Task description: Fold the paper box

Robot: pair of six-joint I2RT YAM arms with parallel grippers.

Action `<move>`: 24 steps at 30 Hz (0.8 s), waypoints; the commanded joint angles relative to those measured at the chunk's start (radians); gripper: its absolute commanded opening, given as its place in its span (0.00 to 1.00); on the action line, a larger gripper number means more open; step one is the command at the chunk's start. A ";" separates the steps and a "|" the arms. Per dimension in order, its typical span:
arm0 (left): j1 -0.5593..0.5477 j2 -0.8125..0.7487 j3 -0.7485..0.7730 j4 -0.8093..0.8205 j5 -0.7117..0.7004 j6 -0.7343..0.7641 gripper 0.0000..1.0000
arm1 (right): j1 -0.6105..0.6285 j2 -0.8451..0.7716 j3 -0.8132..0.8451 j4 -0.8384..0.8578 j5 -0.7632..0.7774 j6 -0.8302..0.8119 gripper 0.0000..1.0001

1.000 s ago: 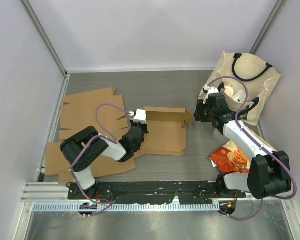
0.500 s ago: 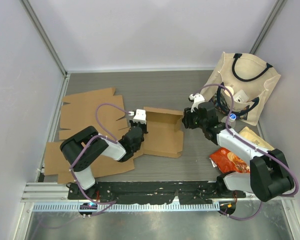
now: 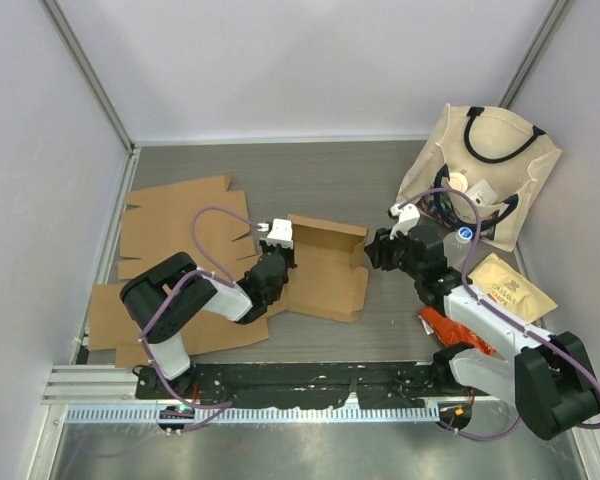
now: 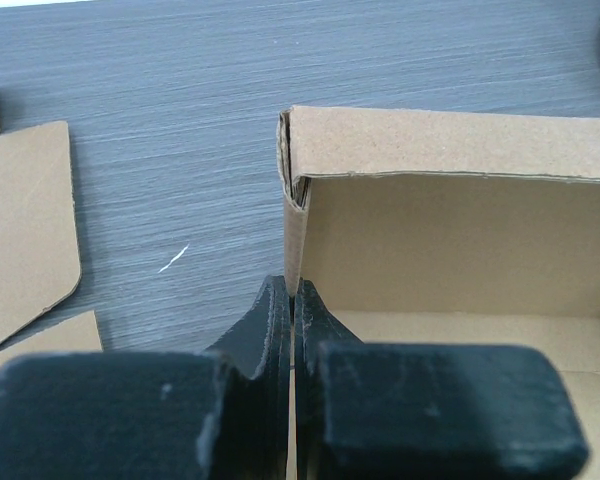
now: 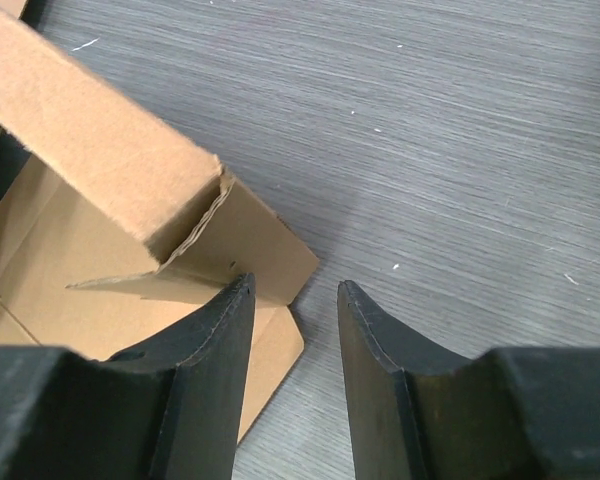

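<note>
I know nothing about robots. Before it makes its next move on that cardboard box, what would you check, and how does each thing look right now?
1. Left hand shut on the side wall of the brown cardboard box: ok.
2. Right hand open, fingers apart: ok.
3. Loose corner flap between the right hand's fingers: not ok, it lies just beyond the tips.
4. Box's far wall standing upright: ok.
5. Box apart from the cream canvas bag: ok.
6. Right hand touching the flap: cannot tell.
</note>
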 commanded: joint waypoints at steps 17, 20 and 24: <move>-0.008 -0.056 0.016 -0.028 0.036 -0.038 0.00 | 0.011 0.044 -0.041 0.304 -0.151 0.025 0.50; -0.008 -0.071 0.019 -0.060 0.032 -0.030 0.00 | 0.011 0.053 -0.038 0.283 -0.201 0.040 0.50; -0.008 -0.094 0.042 -0.136 0.010 -0.015 0.00 | 0.011 0.000 -0.041 0.176 -0.152 0.089 0.51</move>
